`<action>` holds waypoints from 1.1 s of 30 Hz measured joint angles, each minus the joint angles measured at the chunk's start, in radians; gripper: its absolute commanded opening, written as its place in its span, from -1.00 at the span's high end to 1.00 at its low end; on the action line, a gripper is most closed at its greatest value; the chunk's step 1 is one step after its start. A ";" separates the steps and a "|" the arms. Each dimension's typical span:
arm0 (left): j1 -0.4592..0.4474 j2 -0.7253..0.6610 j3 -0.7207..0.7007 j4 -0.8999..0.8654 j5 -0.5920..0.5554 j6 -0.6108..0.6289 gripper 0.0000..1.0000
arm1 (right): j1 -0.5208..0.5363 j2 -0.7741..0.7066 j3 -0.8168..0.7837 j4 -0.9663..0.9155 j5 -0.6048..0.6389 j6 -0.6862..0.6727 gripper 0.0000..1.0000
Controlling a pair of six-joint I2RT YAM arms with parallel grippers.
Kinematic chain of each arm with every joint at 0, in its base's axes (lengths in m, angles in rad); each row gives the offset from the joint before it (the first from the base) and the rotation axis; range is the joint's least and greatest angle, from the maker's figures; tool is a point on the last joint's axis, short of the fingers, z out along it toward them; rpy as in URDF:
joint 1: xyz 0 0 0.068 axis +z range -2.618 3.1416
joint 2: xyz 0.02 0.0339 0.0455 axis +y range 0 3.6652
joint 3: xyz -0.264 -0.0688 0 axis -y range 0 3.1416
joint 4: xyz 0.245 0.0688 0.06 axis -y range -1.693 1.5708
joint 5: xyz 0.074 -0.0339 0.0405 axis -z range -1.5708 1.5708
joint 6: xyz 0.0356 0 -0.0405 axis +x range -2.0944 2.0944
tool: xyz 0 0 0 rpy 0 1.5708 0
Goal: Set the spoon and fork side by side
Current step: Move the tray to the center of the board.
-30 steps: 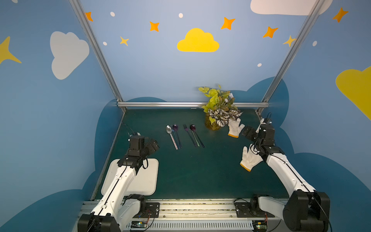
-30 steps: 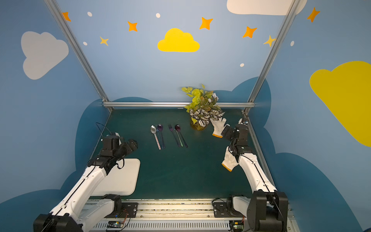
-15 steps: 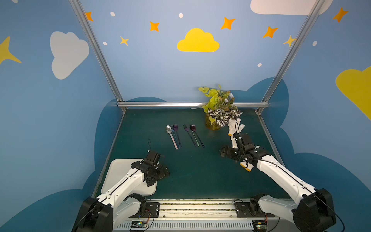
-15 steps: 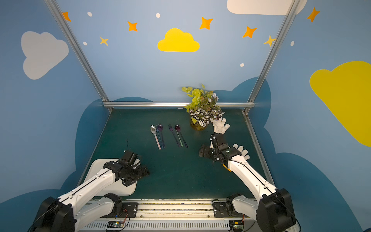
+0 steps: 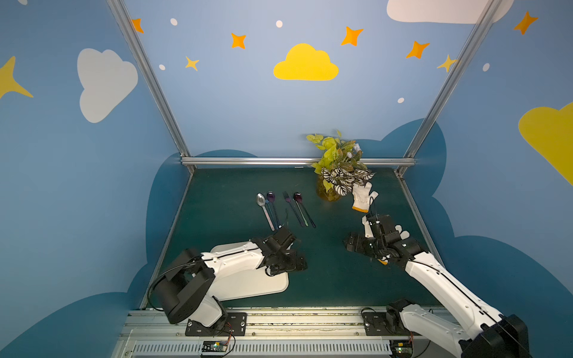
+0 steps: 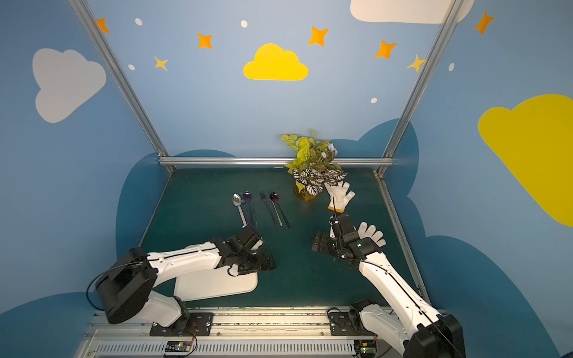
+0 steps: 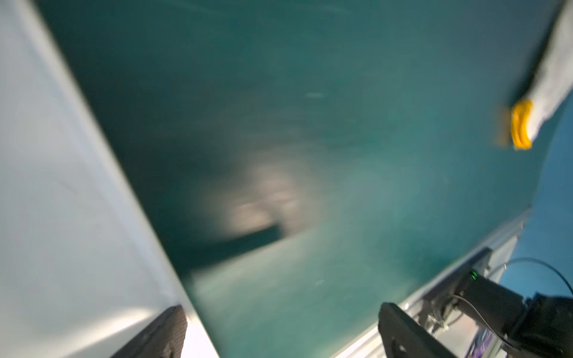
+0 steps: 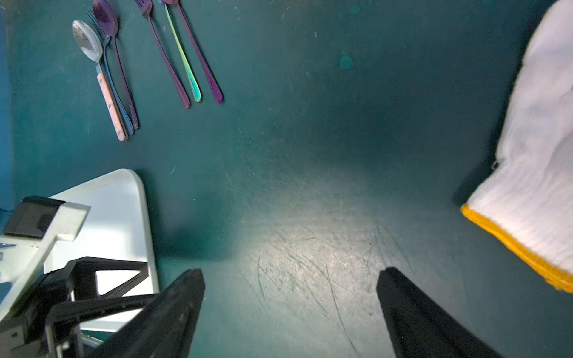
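Blue walls with painted clouds and stars stand around a dark green table (image 5: 325, 279). On its far middle part the cutlery lies in two small groups, with all handles pointing toward the robot. In one group a silver spoon (image 8: 86, 40), a dark fork (image 8: 91, 16) and a purple spoon (image 8: 105, 15) are packed together, their handles touching. Just beside it lie a purple fork (image 8: 166, 59), a thin green handle (image 8: 184, 59) and a second purple spoon (image 8: 203, 62).

The left tool (image 5: 300, 265) hangs low at the corner of a white tray (image 5: 263, 285); its fingers are spread wide and hold nothing. The right tool (image 8: 291, 276) is also spread and empty, over bare table and well apart from the cutlery.

I see three risks:
- **Knocking the cutlery.** The left arm's wrist is just beside the handle ends of the packed group, so a careless swing could push them out of line.
- **Dragging a neighbour.** A pinch on one piece in that group would probably pull the others with it.
- **Slipping.** The pieces are thin and flat on the table, so the fingers may slide off.

A white glove (image 6: 372, 232) lies partly under the right arm and may be dragged along.
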 measured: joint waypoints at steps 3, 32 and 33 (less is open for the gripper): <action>-0.017 0.029 0.055 0.003 0.024 0.018 -1.00 | 0.017 0.027 0.005 -0.003 0.000 0.003 -0.78; 0.480 -0.637 0.001 -0.660 -0.337 0.300 -1.00 | 0.581 1.008 0.746 -0.021 -0.032 0.183 -0.22; 0.480 -0.653 -0.003 -0.665 -0.337 0.302 -1.00 | 0.582 1.008 0.743 -0.031 -0.028 0.187 -0.22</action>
